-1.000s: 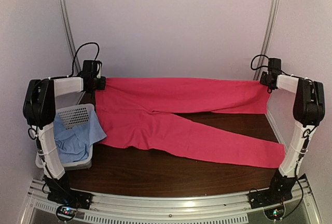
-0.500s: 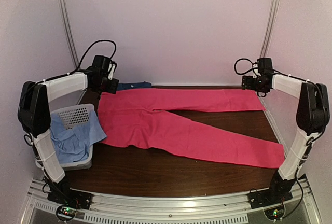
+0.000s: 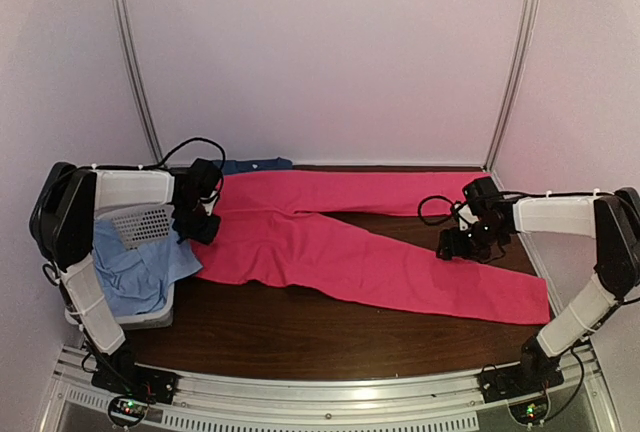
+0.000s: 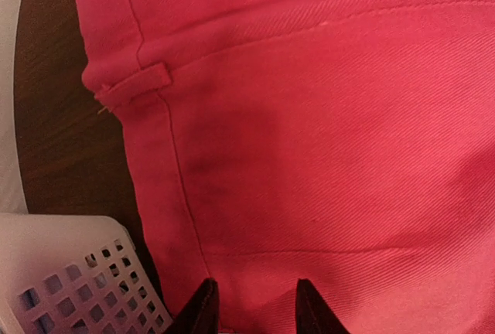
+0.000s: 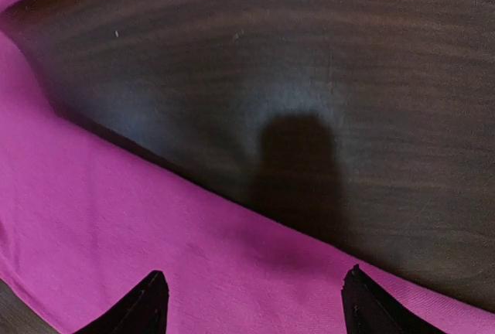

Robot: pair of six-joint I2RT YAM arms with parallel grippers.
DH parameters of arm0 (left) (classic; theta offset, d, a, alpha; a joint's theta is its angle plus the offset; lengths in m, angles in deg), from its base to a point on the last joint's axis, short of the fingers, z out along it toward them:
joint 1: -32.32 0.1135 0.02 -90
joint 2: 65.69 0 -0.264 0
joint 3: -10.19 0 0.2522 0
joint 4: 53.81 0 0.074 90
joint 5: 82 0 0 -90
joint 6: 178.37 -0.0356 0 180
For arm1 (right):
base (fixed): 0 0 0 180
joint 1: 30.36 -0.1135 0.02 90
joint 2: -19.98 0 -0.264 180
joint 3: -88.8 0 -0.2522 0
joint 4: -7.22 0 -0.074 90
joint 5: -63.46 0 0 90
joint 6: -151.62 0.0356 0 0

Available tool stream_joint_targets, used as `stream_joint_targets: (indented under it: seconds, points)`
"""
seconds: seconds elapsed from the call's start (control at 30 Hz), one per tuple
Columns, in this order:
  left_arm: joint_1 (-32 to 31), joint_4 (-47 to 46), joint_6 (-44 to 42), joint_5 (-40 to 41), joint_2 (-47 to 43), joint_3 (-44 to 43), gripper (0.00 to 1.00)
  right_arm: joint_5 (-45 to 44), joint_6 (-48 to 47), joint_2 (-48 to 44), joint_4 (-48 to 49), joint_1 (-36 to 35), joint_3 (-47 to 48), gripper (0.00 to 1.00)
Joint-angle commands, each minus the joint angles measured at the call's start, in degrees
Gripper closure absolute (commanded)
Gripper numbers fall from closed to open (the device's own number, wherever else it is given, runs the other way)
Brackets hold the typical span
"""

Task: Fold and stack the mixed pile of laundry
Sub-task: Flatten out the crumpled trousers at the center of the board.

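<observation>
The soft, floppy pink trousers want pinching at the waistband; left gripper and right gripper hang released

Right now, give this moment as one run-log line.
left gripper open | right gripper open | both over pink trousers | nothing held

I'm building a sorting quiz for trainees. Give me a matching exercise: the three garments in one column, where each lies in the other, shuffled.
1 pink trousers
2 light-blue cloth
3 dark blue garment

A at the far edge of the table
B spread out across the table
C draped over the white basket

Pairs: 1-B, 2-C, 3-A
</observation>
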Motion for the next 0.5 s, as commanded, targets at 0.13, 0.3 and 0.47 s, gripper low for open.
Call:
stream_joint_targets:
  seconds: [0.13,0.3,0.47]
  points:
    - [4.08,7.17,5.68,13.03,-4.2,2.7,0.66,-2.77,3.77,-3.79,-5.2,0.04,-4.48,0.3]
    - [0.55,4.01,0.74,8.66,-7.09,2.46,0.64,-5.81,4.71,-3.92,-6.08,-0.01,-5.16,0.38]
    - [-3.3,2.43,-4.19,-0.06,-4.28,-1.16,0.62,-11.11,3.91,2.98,-7.04,0.15,-3.07,0.42]
